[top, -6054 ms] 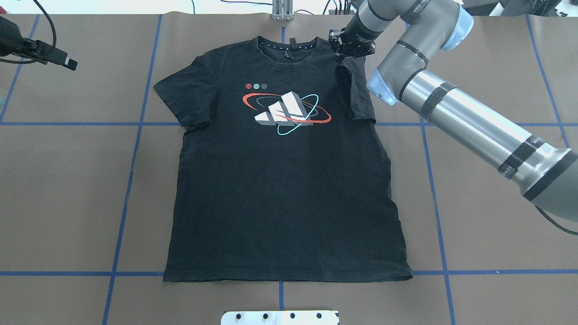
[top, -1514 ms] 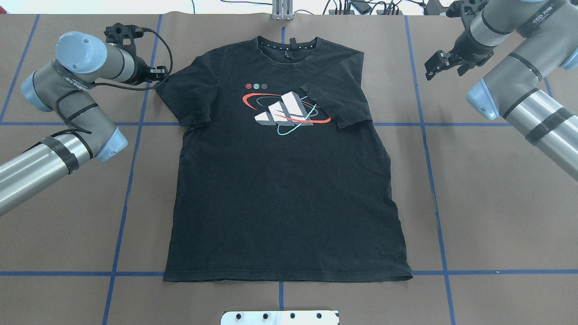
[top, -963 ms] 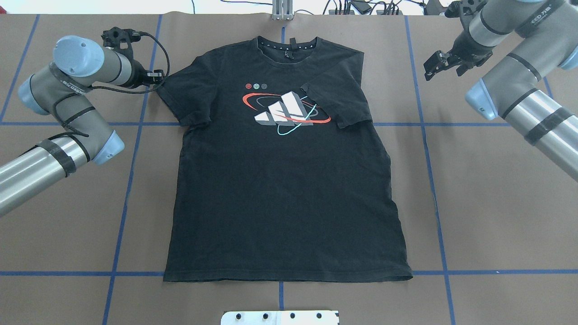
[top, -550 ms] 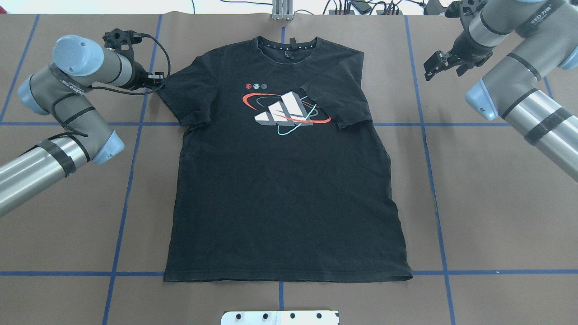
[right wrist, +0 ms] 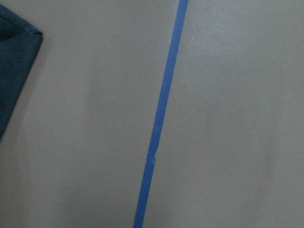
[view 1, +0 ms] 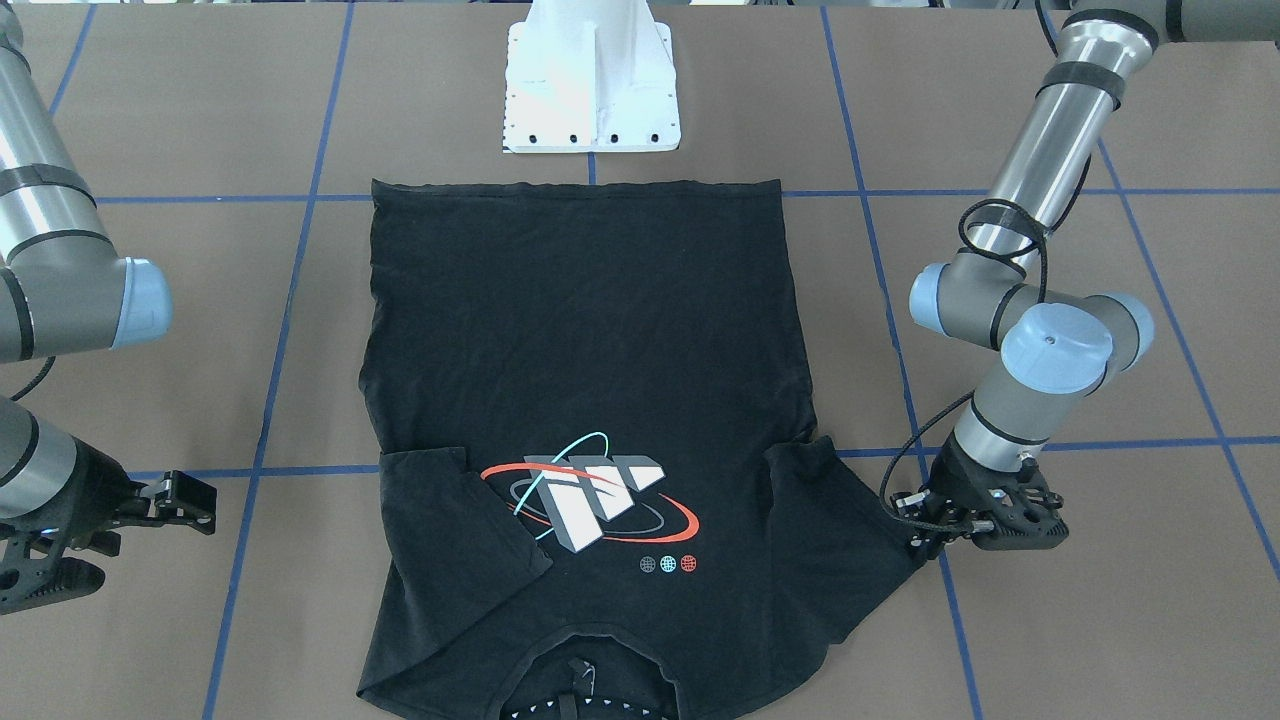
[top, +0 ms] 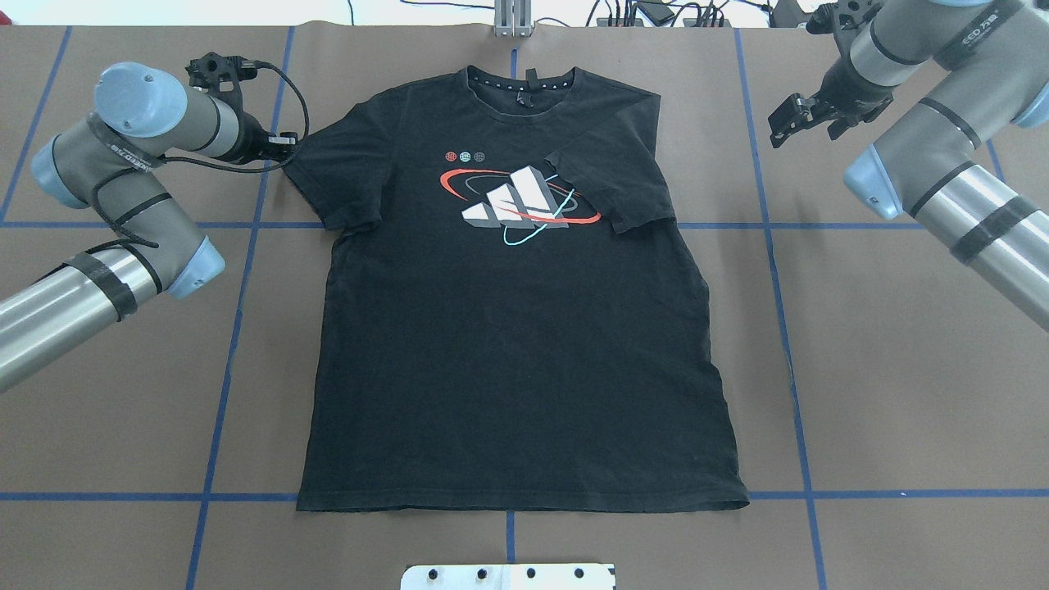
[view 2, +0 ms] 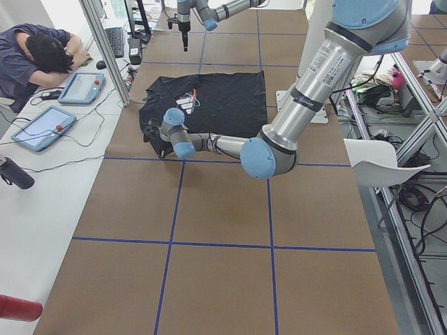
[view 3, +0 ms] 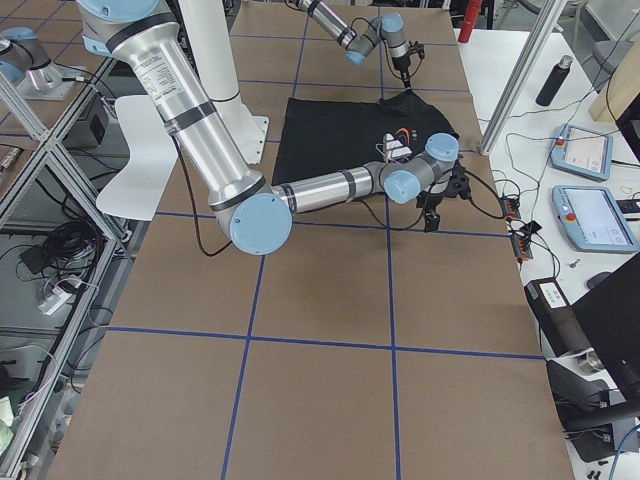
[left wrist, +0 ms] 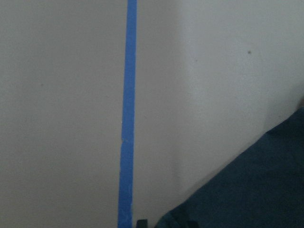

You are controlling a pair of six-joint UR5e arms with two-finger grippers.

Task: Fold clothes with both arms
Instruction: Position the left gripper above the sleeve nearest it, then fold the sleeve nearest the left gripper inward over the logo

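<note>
Silver-grey tubular arms (top: 49, 315) with pale blue caps (top: 139, 88), black bands (top: 105, 283), apparently lettered wrists.

table (top: 901, 369): brown, blue tape grid (top: 235, 328) | T-shirt (top: 508, 352): flat, logo up | pedestal base (view 1: 592, 75)

Matt black cloth T-shirt (top: 508, 369) is lying on matt brown paper cover (top: 901, 369); left arm (top: 49, 307) and right arm (top: 992, 238) are showing glossy metal tubes.

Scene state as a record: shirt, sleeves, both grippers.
shirt: black T-shirt flat on table, logo facing up
right-side sleeve: folded inward over the chest, covering the logo's edge
left-side sleeve: spread out flat
left gripper: at the left-side sleeve's tip; open or shut unclear
right gripper: apart from the shirt, over bare table; open
</note>
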